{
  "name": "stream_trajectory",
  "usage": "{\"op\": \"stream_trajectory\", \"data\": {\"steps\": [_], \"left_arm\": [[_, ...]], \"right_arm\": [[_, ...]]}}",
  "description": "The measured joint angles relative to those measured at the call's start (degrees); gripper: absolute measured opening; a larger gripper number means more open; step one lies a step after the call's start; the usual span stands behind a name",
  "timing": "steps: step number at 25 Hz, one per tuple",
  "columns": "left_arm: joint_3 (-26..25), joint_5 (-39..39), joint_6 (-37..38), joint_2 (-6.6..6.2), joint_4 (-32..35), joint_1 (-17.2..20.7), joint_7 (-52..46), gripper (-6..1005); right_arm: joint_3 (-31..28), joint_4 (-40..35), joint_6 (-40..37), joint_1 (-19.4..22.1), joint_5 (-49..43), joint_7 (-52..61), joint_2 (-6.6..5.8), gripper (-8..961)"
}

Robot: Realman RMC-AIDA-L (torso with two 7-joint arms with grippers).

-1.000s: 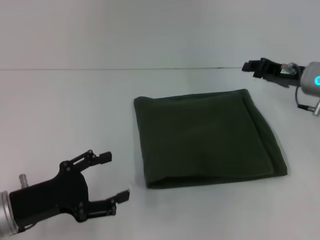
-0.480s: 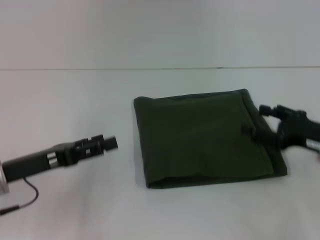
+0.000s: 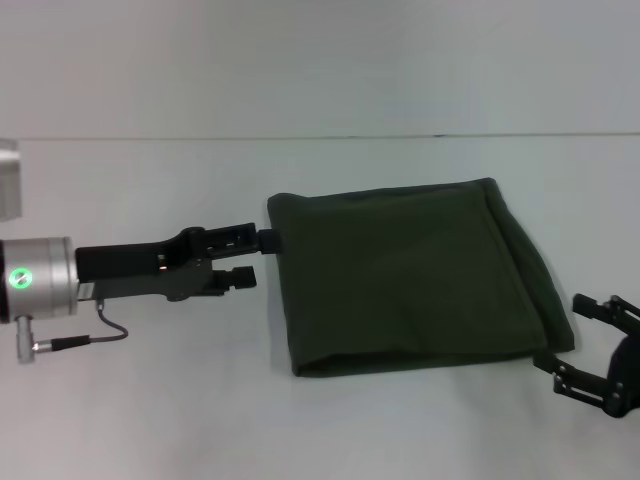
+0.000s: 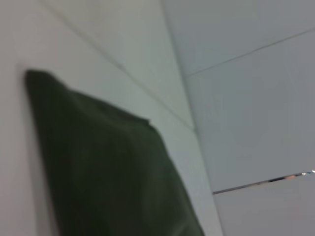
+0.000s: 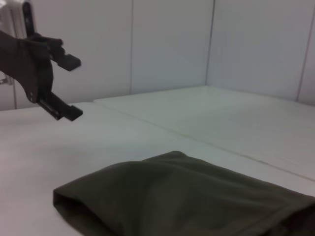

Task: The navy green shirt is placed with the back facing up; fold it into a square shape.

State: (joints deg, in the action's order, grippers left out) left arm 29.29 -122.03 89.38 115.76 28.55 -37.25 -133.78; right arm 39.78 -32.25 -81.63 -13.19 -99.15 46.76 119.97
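shirt (image 3: 410,280) lies folded near-square at mid desk (image 3: 150,400). left hand (image 3: 258,256), fingers apart, has swung in to hover above its left edge; right hand (image 3: 585,345), also released, has dropped beside the near right corner. likely final tidying.

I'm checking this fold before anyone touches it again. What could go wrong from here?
1. The left hand hovers open above the navy green shirt's left edge; a push downward might snag and drag the top layer.
2. The right hand, open by the near right corner, may catch that corner if it moves across.
3. The near edge gapes slightly, so any nudge might unfold the square.
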Motion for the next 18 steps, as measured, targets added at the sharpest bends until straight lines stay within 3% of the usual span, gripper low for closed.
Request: {"op": "stream_trajectory", "data": {"steps": [5, 12, 18], "left_arm": [[4.6, -0.8, -5.0, 1.13, -1.7, -1.4, -5.8, 925], [6.0, -1.0, -12.2, 3.34, -3.8, -1.3, -6.4, 919], [8.4, -1.1, -14.1, 3.57, -5.6, -1.6, -7.3, 908]], "right_arm": [[-3.8, 1.9, -2.2, 1.0, -0.3, -3.9, -0.15, 882], [-4.3, 1.9, -3.1, 1.1, -0.3, -4.3, -0.13, 881], [-5.0, 1.8, -3.5, 1.2, -0.4, -4.3, -0.17, 882]]}}
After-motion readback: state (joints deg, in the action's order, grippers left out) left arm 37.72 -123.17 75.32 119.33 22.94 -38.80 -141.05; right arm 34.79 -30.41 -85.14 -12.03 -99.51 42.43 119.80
